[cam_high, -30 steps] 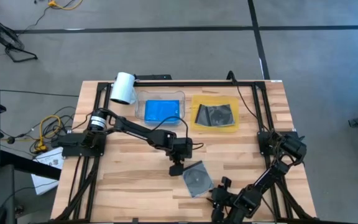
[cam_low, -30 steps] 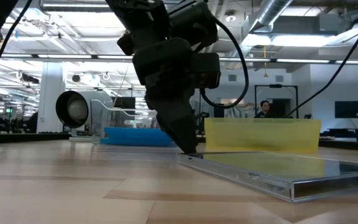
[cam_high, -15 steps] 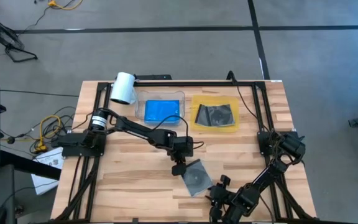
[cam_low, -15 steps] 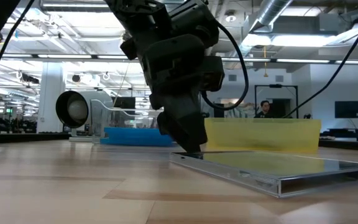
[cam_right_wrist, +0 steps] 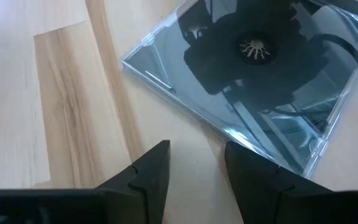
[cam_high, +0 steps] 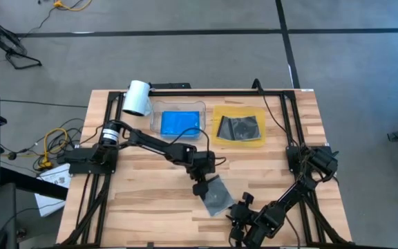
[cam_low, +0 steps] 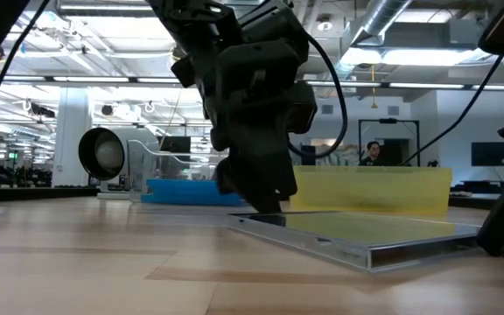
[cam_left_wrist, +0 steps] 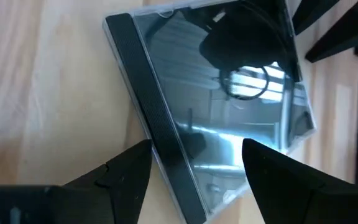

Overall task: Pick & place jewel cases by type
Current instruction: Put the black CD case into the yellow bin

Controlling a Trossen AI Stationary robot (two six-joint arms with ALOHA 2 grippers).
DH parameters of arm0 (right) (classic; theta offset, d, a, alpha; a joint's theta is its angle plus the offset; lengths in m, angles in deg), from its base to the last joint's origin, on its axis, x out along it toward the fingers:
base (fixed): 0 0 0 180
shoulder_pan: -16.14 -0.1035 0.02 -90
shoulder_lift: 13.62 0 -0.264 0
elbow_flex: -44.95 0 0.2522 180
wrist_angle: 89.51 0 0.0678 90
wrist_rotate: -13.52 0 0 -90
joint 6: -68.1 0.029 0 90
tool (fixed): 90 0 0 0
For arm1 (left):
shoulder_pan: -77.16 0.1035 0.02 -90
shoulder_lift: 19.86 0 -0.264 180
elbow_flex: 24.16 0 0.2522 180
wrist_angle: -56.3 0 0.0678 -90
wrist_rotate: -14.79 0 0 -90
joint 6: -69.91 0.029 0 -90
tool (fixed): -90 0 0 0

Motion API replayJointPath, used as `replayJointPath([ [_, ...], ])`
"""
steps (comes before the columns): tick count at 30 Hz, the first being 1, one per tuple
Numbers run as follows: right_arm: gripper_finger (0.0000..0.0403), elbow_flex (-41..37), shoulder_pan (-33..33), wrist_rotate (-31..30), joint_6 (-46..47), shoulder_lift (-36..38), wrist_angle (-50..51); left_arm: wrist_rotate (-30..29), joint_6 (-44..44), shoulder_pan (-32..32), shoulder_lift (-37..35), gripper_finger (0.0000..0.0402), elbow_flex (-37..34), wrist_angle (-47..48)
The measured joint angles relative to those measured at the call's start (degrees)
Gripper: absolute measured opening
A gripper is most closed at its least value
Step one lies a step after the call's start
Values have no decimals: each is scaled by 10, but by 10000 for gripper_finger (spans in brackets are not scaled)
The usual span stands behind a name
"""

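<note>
On a wooden table (cam_high: pixel 144 200), blue cases (cam_high: pixel 180 122) sit in the clear tray (cam_high: pixel 155 119) and grey cases (cam_high: pixel 239 128) in the yellow tray (cam_high: pixel 239 142). One grey case (cam_high: pixel 215 196) remains mid-table; the left gripper (cam_high: pixel 200 187) straddles its edge with fingers spread, the right gripper (cam_high: pixel 239 211) open nearby.

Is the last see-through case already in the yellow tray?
No, the grey-clear case lies on the bare wood table, apart from the yellow tray, with the left pincer at its edge.
</note>
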Motion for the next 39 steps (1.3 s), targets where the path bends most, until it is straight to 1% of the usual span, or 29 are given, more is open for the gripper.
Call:
replayJointPath([
  [4,150,0,1,-1,0,0,0,35,-15,8,1,243,-1,-9],
  [10,150,0,1,-6,0,0,-5,62,-38,24,1,243,-2,-62],
  [16,150,0,0,-7,0,0,-3,108,-49,39,1,243,-1,-69],
  [20,150,1,0,-9,9,0,9,128,-57,44,1,243,-1,-74],
  [27,149,2,0,-16,51,1,46,145,-76,47,1,243,-1,-73],
  [34,150,1,0,-23,53,1,53,152,-94,51,0,243,0,-76],
  [39,150,2,-1,-26,93,1,87,153,-93,56,-1,243,0,-93],
])
